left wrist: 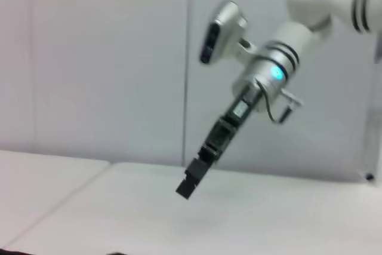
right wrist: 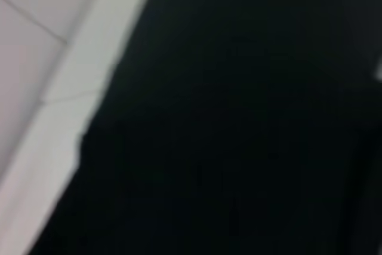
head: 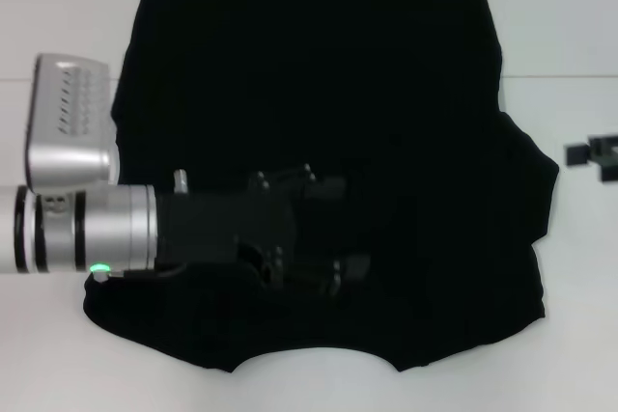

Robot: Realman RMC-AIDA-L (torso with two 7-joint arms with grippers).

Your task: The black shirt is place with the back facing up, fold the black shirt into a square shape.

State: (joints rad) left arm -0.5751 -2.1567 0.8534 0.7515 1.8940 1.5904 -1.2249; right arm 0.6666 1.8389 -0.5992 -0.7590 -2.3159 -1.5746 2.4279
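Observation:
The black shirt (head: 319, 84) lies spread flat on the white table (head: 68, 7), plain side up, no letters showing. Its neckline is at the near edge and its hem at the far edge. One sleeve (head: 539, 190) sticks out on the right; the left edge runs straight. My left gripper (head: 338, 227) reaches in from the left, high over the near half of the shirt, fingers apart and empty. My right gripper (head: 594, 154) hangs off the shirt by the right edge; it also shows in the left wrist view (left wrist: 190, 182), raised above the table. The right wrist view is mostly filled by the shirt (right wrist: 239, 123).
Bare white table (head: 570, 26) surrounds the shirt on the left, right and near sides. A seam line crosses the table on the right (head: 570, 77). A plain wall (left wrist: 89, 58) stands behind the table.

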